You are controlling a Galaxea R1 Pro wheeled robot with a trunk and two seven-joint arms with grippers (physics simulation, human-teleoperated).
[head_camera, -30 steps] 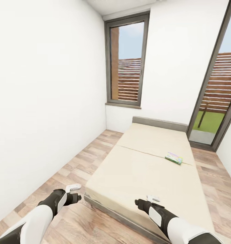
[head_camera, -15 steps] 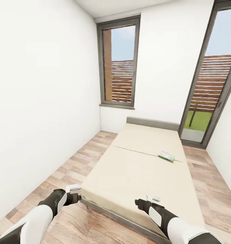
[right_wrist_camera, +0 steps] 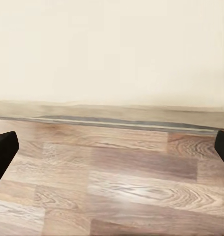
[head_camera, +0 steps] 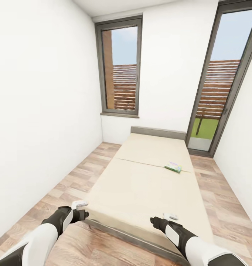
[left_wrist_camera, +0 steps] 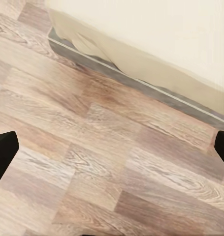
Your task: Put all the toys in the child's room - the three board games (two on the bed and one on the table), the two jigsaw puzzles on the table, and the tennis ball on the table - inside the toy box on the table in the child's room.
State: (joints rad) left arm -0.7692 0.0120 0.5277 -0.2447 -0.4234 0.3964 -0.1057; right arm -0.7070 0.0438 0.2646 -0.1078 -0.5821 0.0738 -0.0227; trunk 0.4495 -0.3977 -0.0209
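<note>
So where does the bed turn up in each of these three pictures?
Head view: the bed runs down the middle, from the grey headboard toward the arms.
Left wrist view: its beige mattress corner sits above the wood floor.
Right wrist view: the mattress side spans the upper half.
Shared landmark: the bed's grey frame strip, where mattress meets floor.

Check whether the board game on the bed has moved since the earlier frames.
No. The board game stays by the mattress seam on the bed; the camera shifted.

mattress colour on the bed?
Beige, plain; the low bed's mattress shows best in the head view.
</note>
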